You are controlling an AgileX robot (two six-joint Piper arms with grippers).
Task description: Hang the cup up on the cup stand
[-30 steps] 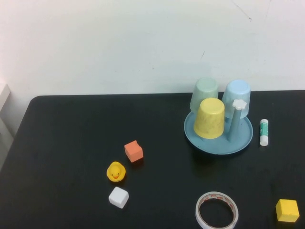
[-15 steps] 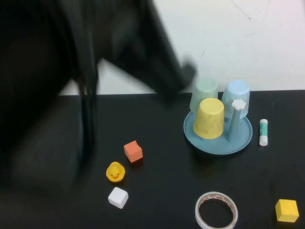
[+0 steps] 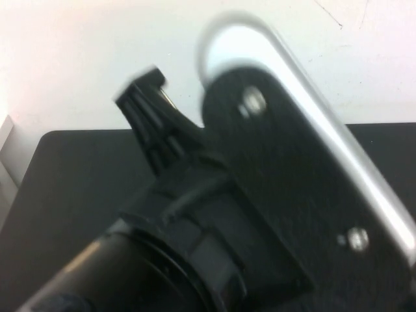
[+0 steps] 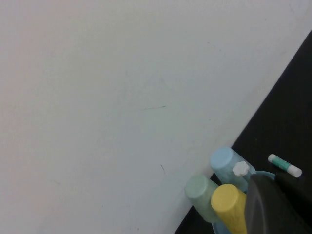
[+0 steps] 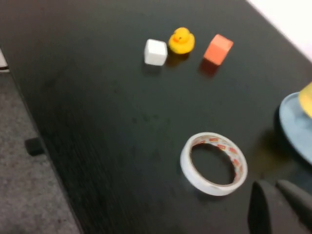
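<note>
The high view is filled by my left arm [image 3: 247, 214], raised close to the camera, so the cup and the stand are hidden there. In the left wrist view the light blue cup [image 4: 225, 163] stands upside down on the blue cup stand [image 4: 263, 174], beside a peg with a white flower cap [image 4: 241, 168]. My left gripper [image 4: 265, 195] is shut, empty, and held high above the stand. My right gripper [image 5: 275, 187] is shut and empty, well above the table beside the tape ring [image 5: 213, 163]; the stand's rim [image 5: 295, 126] shows beyond it.
A pale green cup [image 4: 201, 192] and a yellow cup [image 4: 228, 204] also sit upside down on the stand. A glue stick [image 4: 284, 165] lies next to it. A white cube [image 5: 156, 51], yellow duck [image 5: 181, 40] and orange cube [image 5: 218, 48] lie across the black table [image 3: 65, 169].
My left arm has swung down in front of the high camera, from nothing in view to covering nearly the whole table. The objects on the table have not visibly moved.
</note>
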